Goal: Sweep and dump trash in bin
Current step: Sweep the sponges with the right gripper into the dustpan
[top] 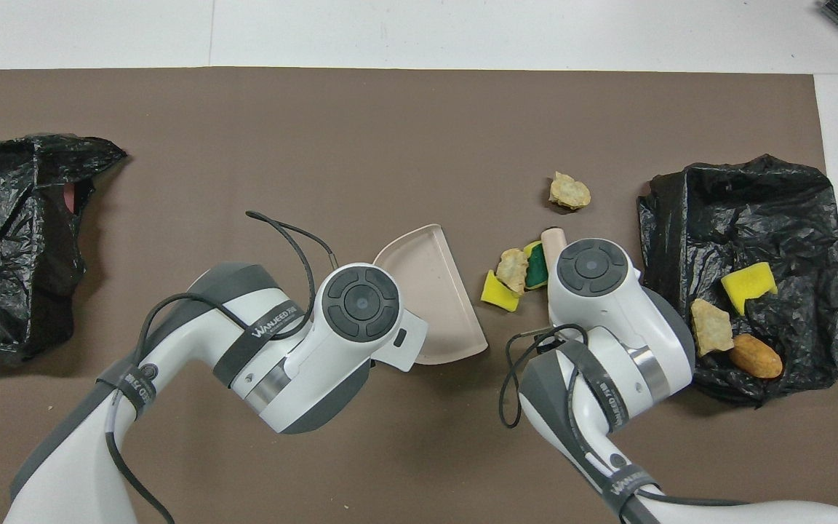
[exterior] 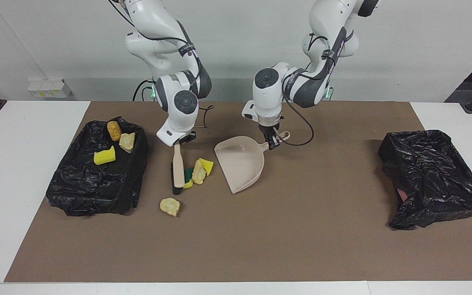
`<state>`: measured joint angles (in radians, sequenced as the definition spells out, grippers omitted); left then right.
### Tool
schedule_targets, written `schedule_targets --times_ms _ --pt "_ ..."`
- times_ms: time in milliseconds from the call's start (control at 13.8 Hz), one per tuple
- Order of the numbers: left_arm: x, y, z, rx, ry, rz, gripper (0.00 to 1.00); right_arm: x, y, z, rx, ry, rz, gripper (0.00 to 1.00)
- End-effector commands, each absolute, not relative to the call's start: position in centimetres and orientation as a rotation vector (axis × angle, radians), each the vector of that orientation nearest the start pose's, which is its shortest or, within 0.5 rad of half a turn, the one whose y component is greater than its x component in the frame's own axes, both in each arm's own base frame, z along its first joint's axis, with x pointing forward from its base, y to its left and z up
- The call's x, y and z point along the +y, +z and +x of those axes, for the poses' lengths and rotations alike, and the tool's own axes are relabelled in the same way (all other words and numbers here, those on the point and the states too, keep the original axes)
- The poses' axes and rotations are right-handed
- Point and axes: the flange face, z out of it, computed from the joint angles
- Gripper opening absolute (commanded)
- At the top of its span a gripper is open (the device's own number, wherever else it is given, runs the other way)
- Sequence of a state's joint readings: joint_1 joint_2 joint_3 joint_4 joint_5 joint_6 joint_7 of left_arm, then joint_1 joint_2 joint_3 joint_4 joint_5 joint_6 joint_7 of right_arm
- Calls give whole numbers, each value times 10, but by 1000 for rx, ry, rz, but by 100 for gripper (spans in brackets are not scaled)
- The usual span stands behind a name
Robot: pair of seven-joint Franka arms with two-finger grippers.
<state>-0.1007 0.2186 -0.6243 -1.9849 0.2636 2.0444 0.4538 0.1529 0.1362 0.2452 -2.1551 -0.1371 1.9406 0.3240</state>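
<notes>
sponge pieces and a bread lump (exterior: 198, 171) lie on the brown mat between brush (exterior: 177, 168) and beige dustpan (exterior: 241, 162). right gripper (exterior: 177, 141) clamps the brush handle; left gripper (exterior: 272, 141) clamps the dustpan handle.

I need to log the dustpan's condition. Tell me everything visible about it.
The dustpan is a beige, plastic-looking scoop with raised side walls, a flat open lip and a short handle. It looks empty. The left pincer is shut on its handle, and the open lip faces the small cluster of trash just beside it on the brown mat. No trash touches it.
</notes>
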Motion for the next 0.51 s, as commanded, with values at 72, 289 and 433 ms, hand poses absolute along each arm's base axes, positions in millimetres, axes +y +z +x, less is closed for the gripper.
schedule_targets --times_ms 72,289,433 --pt "-353 360 427 1856 158 -2327 0 233 315 472 -250 528 -2993 0" --pt "-350 359 431 1863 151 -2331 0 259 328 470 -291 522 -2870 0" --pt "-342 358 439 1903 156 -2311 0 254 347 474 -298 520 -2822 0"
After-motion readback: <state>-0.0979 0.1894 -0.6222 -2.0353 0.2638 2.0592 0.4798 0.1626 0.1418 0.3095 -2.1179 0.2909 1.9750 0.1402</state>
